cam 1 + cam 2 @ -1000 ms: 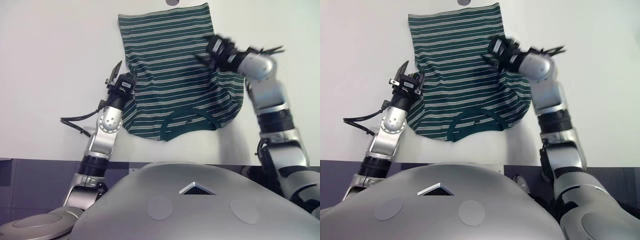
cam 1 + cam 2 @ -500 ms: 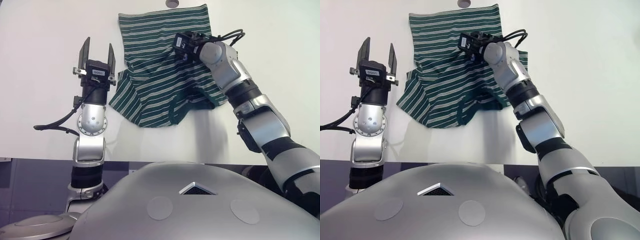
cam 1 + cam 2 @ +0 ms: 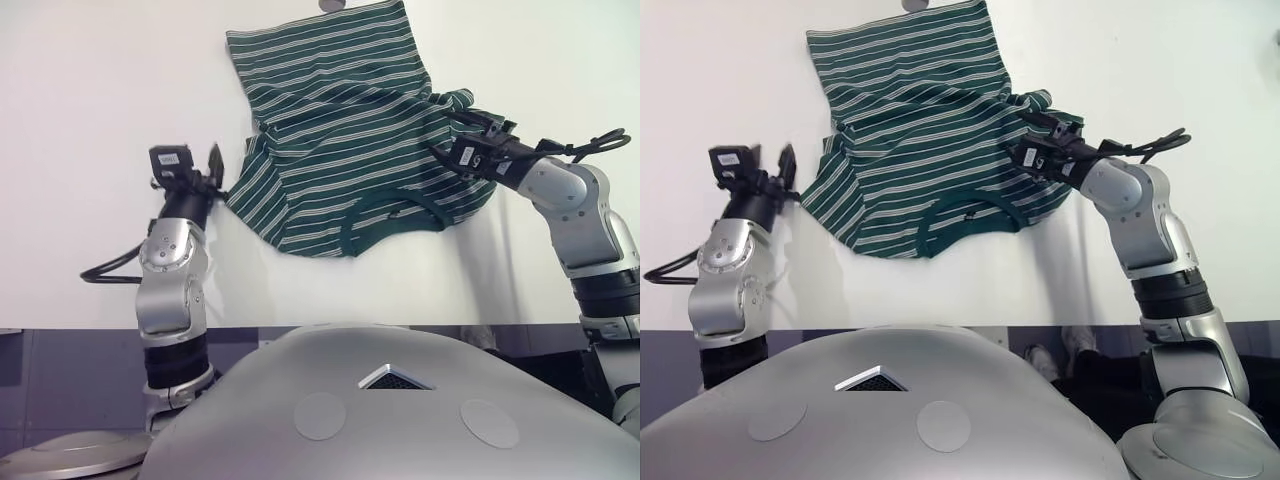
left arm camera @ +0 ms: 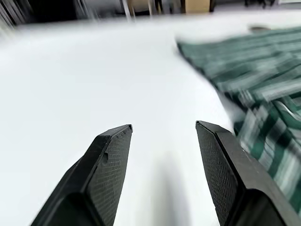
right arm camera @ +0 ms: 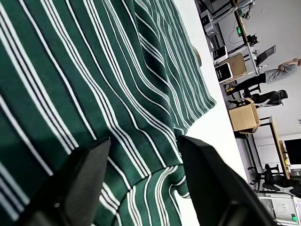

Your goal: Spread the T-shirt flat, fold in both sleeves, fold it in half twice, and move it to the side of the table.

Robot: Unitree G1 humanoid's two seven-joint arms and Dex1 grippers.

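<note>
T-shirt (image 3: pixel 340 150), dark green with thin white stripes, lies on the white table (image 3: pixel 100 80), in the middle of it and towards the far side. It is not flat. The hem end points away from the robot and lies fairly smooth, the middle of its edge just beside a small grey disc (image 3: pixel 333 5) at the table's far edge. The nearer half is rumpled, with diagonal folds across the chest and cloth bunched up on the right side. The collar (image 3: pixel 390 212) faces the robot at the near end. The left gripper (image 4: pixel 163 128) sits low over the table just beside the shirt's left edge; its two fingers are spread apart with nothing between them, only bare table showing in the gap. The right gripper (image 5: pixel 143 140) is at the shirt's right side, by the bunched cloth; its fingers are also spread, with striped cloth lying beyond them and none pinched between. The two grippers are well apart, with the shirt between them.
</note>
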